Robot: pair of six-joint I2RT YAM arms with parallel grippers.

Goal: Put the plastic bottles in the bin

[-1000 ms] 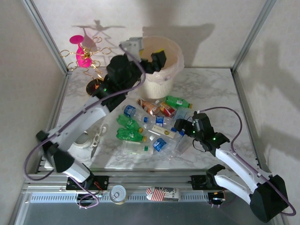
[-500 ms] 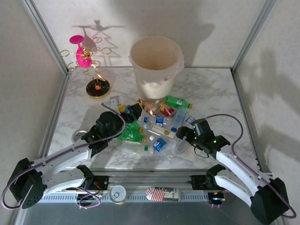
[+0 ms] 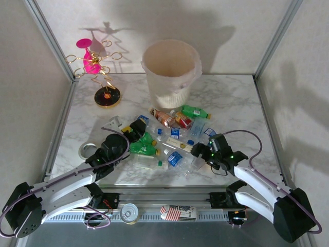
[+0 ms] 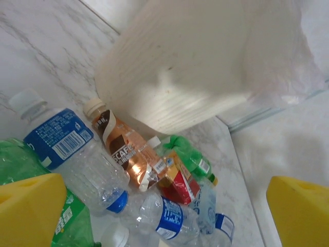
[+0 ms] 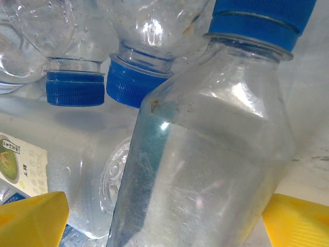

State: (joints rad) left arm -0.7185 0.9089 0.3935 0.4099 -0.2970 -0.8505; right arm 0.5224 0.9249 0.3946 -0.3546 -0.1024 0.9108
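**Right arm low at the bottle heap, bin open beyond**

Nearest, on the rail at 6 o'clock, a silver tin can lies outside the job (it is no bottle, so leaving it there makes sense). Just past it, at 4 o'clock of the heap, the right gripper sits low against the marble table. In its wrist view the jaws stand spread to either side of a clear plastic bottle with a blue cap, straddling it rather than visibly pinching it. This looks like the set-up for a grasp across the body.

At 9 o'clock the left gripper reaches in with its jaws wide apart and nothing between them. It is well above a green plastic bottle at the heap's edge, probably the easiest one to lift free.

The heap of small plastic bottles lies flat mid-table, the bottles touching and crossing one another, so each pick calls for care with the neighbours. Behind it at 12 o'clock stands the tall cream ribbed bin with a plastic liner, its mouth upward for drops from above. A pink-and-gold wire ornament stand stands well apart at 10 o'clock.
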